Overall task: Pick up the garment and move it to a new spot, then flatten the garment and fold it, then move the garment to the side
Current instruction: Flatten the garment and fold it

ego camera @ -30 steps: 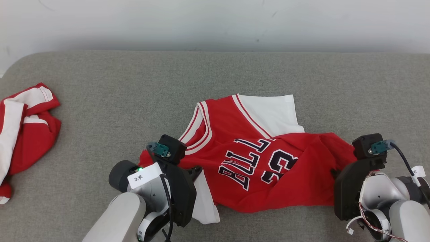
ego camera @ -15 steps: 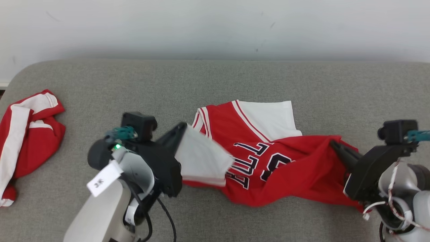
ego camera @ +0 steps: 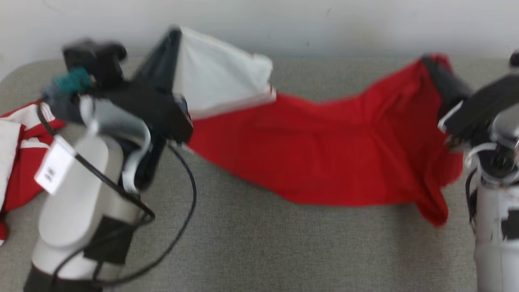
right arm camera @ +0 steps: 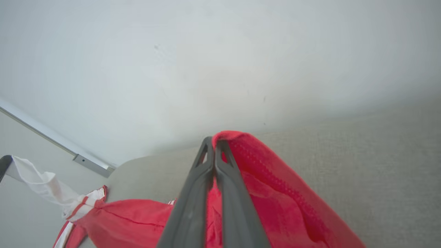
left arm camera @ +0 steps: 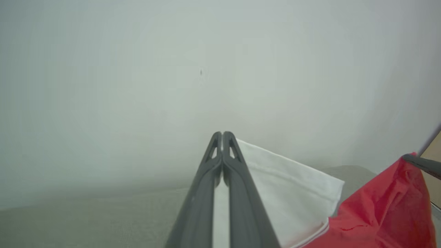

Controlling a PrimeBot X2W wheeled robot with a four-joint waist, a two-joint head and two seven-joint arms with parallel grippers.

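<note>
Now, my left claw (ego camera: 175,36) is pinched shut on the white corner of the garment (ego camera: 324,154), held up high near the pale wall (ego camera: 344,20). In my left wrist view the two fingers meet at their tips, with the white cloth trapped between them and spilling off to their right. My right claw (ego camera: 429,61) is likewise closed, on the red edge at the other end. In the right wrist view the red hem wraps over the fingertips and falls away to the right of them. Between the two claws the garment hangs in a sagging band, white by my left claw and plain red across the middle and over to my right claw. There a loose fold droops lower than the rest, beside my right forearm. The head view is blurred, so I cannot say for sure whether the lowest sag brushes the grey worktop (ego camera: 259,251) or hangs just above it. A crumpled red-and-white cloth (ego camera: 16,178) lies on the worktop at the far left, partly hidden by my left arm and well apart from the garment I hold.
</note>
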